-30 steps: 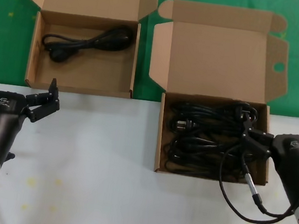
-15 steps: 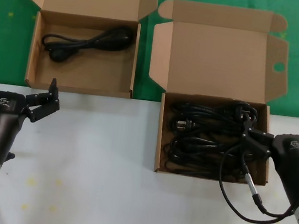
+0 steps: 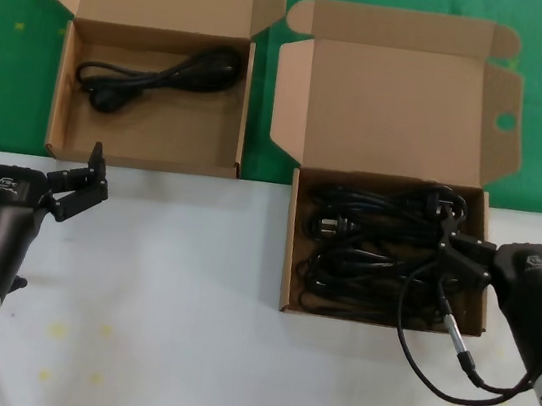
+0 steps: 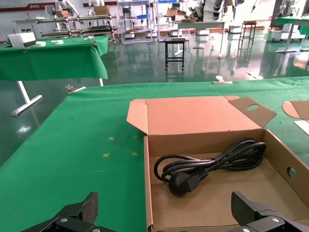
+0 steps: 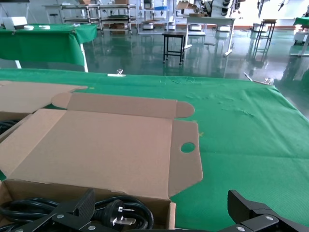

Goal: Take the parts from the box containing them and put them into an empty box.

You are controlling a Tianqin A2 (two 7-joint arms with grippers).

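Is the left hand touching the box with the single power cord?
Apart. In the head view the left hand hovers over the white table, with one fingertip overlapping the near edge of the box holding the single power cord.

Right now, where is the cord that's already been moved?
In the head view the lone cord lies in the far half of the left box, ahead of the left pincer.

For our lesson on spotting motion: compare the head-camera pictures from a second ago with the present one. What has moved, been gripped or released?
Nothing visibly changed. The left gripper waits open on the white table near the box holding one cord. The right gripper hangs open at the full box, over its cords, gripping none.
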